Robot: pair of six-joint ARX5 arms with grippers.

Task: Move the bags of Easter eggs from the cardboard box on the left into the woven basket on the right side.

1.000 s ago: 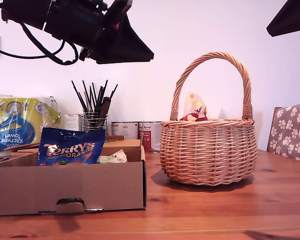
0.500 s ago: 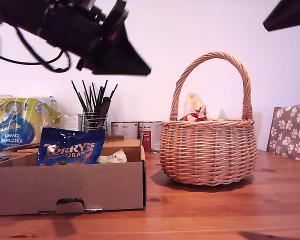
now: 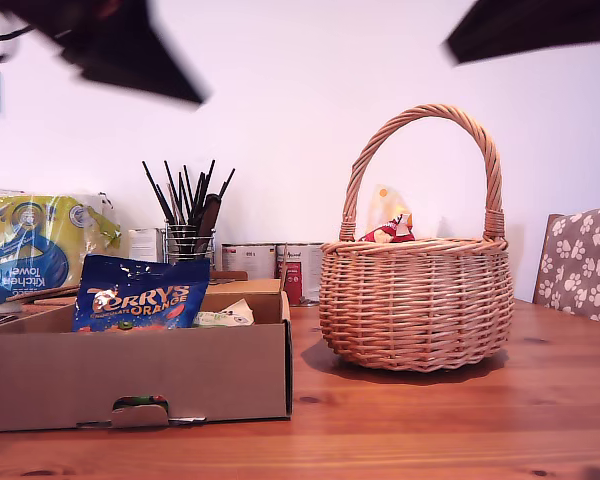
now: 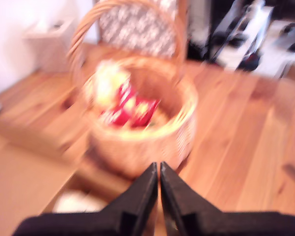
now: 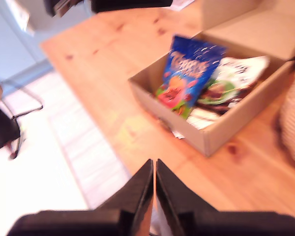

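Two bags of Easter eggs (image 3: 140, 293) in cardboard box (image 3: 140, 375) near table's front edge, woven basket (image 3: 416, 300) beside it, my first gripper (image 4: 159, 169) clenched empty, my second gripper (image 5: 154, 167) clenched empty.

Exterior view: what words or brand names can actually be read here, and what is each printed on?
"TERRYS ORANGE", first letter partly cut off: on the dark blue bag in the cardboard box.
"Kitchen Towel", printed upside down: on the yellow-blue pack.
Tin labels behind the box: too small to read.
White-green bag: print unreadable.
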